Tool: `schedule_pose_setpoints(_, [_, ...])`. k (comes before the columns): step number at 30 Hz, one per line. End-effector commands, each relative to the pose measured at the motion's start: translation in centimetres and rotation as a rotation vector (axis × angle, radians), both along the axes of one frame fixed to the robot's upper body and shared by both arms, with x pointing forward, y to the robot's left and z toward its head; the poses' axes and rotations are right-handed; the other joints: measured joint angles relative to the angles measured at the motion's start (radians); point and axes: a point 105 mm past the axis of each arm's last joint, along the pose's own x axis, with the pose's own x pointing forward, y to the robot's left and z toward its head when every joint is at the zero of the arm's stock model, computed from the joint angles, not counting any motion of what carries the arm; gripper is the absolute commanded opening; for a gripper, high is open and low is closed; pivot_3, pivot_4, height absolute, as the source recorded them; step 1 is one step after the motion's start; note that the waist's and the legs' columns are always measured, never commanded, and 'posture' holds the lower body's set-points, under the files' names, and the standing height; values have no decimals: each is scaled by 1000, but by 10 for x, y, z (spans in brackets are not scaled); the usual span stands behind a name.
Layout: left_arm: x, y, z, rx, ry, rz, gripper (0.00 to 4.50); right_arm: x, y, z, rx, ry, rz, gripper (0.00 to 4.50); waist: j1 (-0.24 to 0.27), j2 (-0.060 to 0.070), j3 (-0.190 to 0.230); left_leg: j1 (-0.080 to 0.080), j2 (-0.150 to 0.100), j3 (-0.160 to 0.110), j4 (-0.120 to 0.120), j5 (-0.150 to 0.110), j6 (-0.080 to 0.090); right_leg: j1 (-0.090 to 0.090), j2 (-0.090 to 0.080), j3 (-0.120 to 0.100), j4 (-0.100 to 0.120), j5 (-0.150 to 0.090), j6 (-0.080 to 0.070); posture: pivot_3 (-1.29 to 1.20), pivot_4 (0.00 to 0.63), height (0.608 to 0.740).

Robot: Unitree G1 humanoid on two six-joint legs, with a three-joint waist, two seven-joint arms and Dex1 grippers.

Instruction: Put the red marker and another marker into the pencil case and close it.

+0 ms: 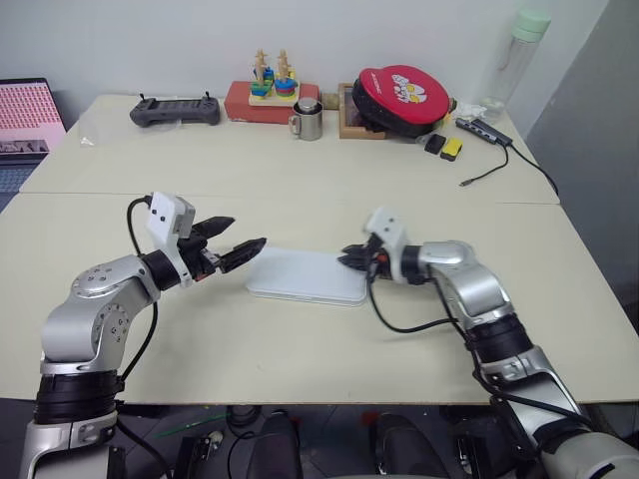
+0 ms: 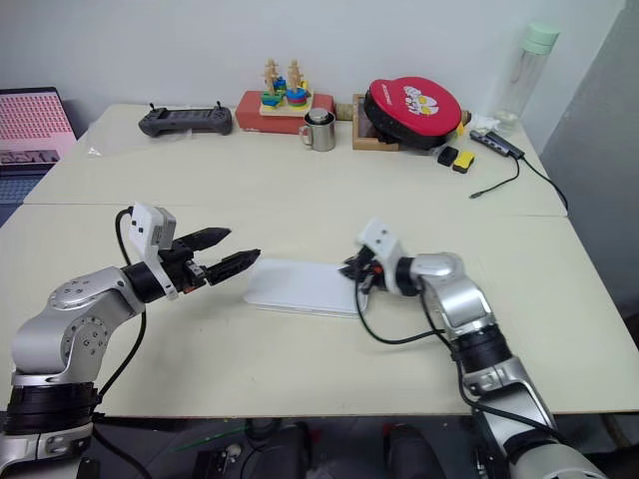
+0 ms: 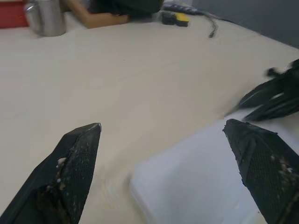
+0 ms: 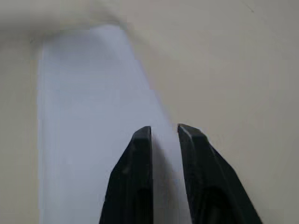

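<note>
On the near half of the counter (image 1: 300, 339), the case (image 1: 305, 275) lies flat with its lid down, long side running left to right. You cannot see either marker on the counter, so judge them to be inside the case already; the frames cannot confirm this.

The left hand (image 1: 240, 242) hangs at the case's left end with its two fingers wide apart and nothing between them. It points right and slightly down toward the case, a posture suited to steadying that end or pressing the lid.

The right hand (image 1: 350, 259) sits at the case's right end, at or just over the edge. In the right wrist view, its fingers (image 4: 133, 177) stand a narrow slit apart above the white lid, gripping nothing. You cannot tell whether they touch the lid.

Placing one hand at each end brackets the case so it cannot slide when pushed. Treat the task as nearly complete: verify that the lid is fully latched. The smooth plastic may skid on the counter if only one hand presses.
</note>
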Motion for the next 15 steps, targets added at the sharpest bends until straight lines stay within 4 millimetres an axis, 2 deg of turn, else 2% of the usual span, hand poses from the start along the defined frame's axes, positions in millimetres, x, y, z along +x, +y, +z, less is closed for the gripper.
schedule_pose_setpoints(1, [2,48,2,75,-26,161,4500,3,-61,27,89,-46,-209,1634,0,0,0,0,0,0,-1,0,0,0,0,0,0,0,0,0,150,740])
schedule_pose_setpoints(3, [0,68,3,94,-27,205,4500,0,-77,29,113,-34,-260,2181,-5,0,0,0,1,0,-2,0,0,-2,0,0,1,-1,-1,0,150,740])
schedule_pose_setpoints(7, [-2,94,5,140,-27,261,4500,-8,-90,31,95,-37,-291,3210,-21,1,0,0,2,0,-4,0,0,-3,1,0,2,-2,-3,0,150,740])
schedule_pose_setpoints(11, [-3,104,7,161,-26,267,4500,-12,-90,33,86,-42,-285,4155,-23,1,0,0,1,1,-2,0,0,-3,1,1,1,-1,-1,0,150,740])
schedule_pose_setpoints(13, [-4,105,5,169,-16,262,4500,-14,-88,32,92,-39,-280,4397,-23,1,0,0,1,2,-2,0,0,-3,0,1,1,-1,-1,0,150,740])
schedule_pose_setpoints(15, [-4,104,3,166,-16,258,4500,-14,-87,31,100,-33,-283,4397,-23,1,0,0,1,1,-2,0,0,-3,0,1,1,-1,-1,0,150,740])
